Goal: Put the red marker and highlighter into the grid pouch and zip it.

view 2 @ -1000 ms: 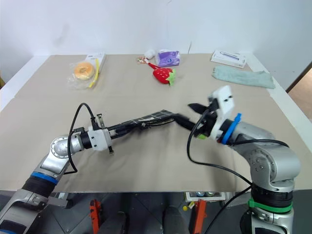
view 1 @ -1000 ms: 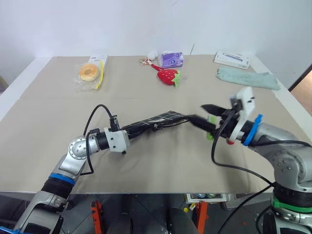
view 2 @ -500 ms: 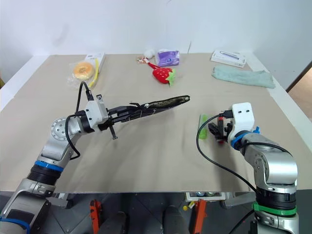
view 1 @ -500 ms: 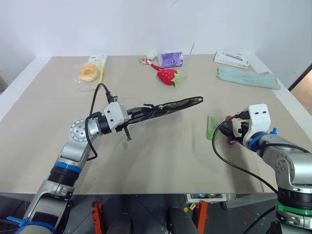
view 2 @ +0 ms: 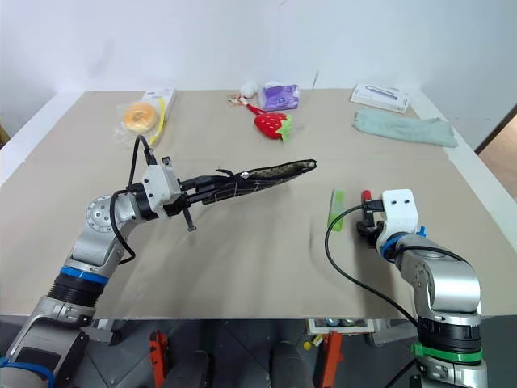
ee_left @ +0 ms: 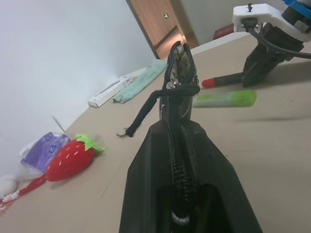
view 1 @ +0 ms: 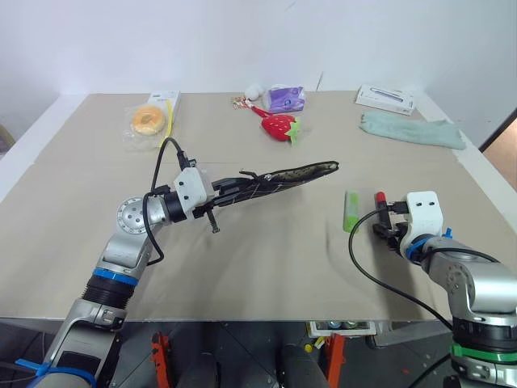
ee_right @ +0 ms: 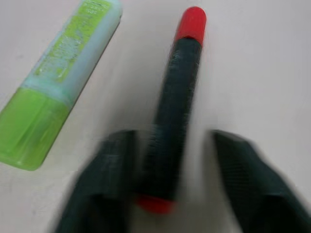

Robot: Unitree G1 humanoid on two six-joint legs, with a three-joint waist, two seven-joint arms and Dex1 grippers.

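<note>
Now red marker [ee_right: 176, 114] lies between right end effector [ee_right: 177, 194] fingers.

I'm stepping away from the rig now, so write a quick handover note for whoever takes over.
Left claw: shut on the pouch, holding it up off the table, mouth toward the right arm.
Right claw: down at the table, fingers astride the marker, a gap on one side; not gripped yet.
Highlighter: flat on the table beside the marker.
Done: pouch picked up; nothing in it that I can see.
Left: grip the marker and put it in, then the highlighter, then zip.
</note>
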